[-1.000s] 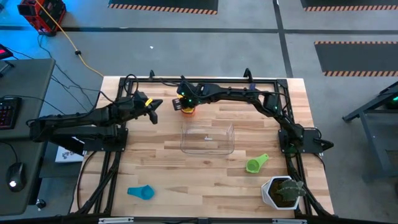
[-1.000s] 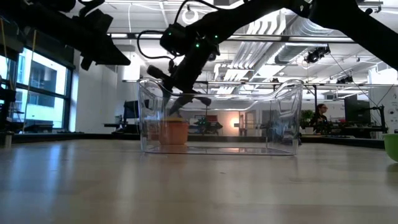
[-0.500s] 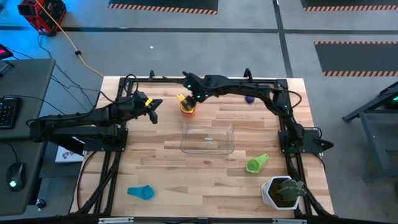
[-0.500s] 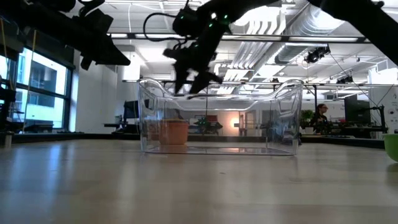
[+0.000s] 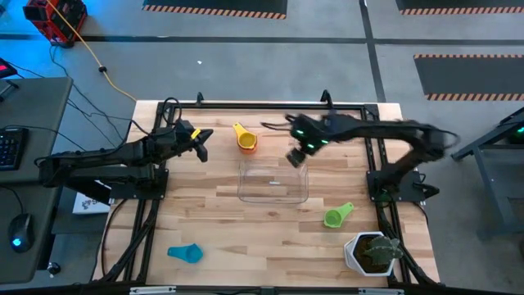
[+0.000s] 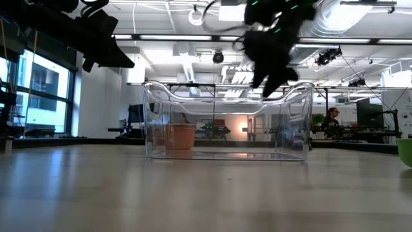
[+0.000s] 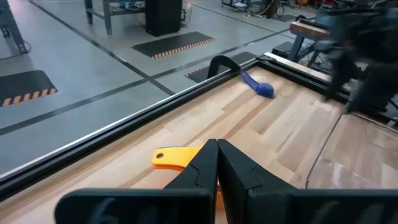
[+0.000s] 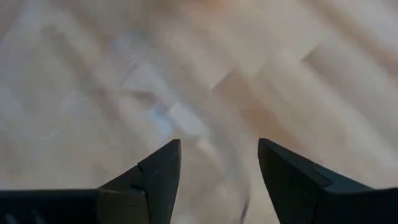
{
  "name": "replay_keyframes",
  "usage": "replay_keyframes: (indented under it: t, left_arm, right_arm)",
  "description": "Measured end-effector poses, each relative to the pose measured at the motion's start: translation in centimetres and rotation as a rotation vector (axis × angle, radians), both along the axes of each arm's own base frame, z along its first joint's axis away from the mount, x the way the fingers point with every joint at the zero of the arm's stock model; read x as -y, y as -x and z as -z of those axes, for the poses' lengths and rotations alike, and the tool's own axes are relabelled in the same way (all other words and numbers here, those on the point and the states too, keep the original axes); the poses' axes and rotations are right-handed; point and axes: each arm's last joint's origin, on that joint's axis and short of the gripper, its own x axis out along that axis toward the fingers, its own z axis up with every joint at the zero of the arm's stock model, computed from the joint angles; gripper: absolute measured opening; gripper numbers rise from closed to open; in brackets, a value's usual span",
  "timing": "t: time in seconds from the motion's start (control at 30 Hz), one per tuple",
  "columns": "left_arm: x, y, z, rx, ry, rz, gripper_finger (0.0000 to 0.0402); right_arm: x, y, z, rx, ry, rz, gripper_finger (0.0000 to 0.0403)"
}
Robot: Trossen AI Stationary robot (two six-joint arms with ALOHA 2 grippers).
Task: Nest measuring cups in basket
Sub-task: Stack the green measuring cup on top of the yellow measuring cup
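Note:
A yellow cup sits nested in an orange cup (image 5: 246,142) on the table, just beyond the clear basket (image 5: 273,182); its handle (image 7: 177,157) shows in the left wrist view. The orange cup (image 6: 182,136) shows through the basket (image 6: 226,122) in the low view. A green cup (image 5: 337,215) lies on the table right of the basket and a light blue cup (image 5: 186,253) lies near the near left corner. A dark blue cup (image 7: 261,88) lies by the far rail. My right gripper (image 5: 296,157) hangs open above the basket's far right corner. My left gripper (image 5: 202,139) is shut, left of the stacked cups.
A white pot with a green plant (image 5: 372,252) stands at the near right corner. A black rail frame (image 5: 270,105) runs around the table. Bare wood lies between the basket and the near edge.
My right gripper has risen off the orange and yellow cups and swung toward the table's right and near side, ending above the basket's far right corner. The yellow cup stays nested in the orange one.

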Motion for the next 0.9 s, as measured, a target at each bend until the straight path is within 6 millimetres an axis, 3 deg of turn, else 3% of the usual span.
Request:
replay_keyframes:
  t: [0.23, 0.33, 0.47, 0.67, 0.9]
  left_arm:
    - [0.0, 0.0, 0.0, -0.001, 0.000, -0.002, 0.0000]
    - [0.0, 0.0, 0.0, -0.002, 0.000, -0.002, 0.0000]
    - [0.0, 0.0, 0.0, -0.002, 0.000, -0.001, 0.0000]
    - [0.0, 0.0, 0.0, -0.002, 0.000, -0.001, 0.0000]
    - [0.0, 0.0, 0.0, -0.003, 0.000, -0.001, 0.0000]
  right_arm:
    - [-3.9, 7.6, -3.6, 0.177, -0.149, -0.114, 0.0206]
    - [-5.9, 9.5, -4.7, 0.260, -0.199, -0.249, 0.0206]
    - [-8.7, 11.1, -4.9, 0.311, -0.162, -0.534, 0.0206]
    - [-11.8, 12.4, -3.4, 0.172, -0.167, -0.749, 0.0206]
    - [-13.8, 12.3, 1.1, 0.046, -0.049, -0.812, 0.0206]
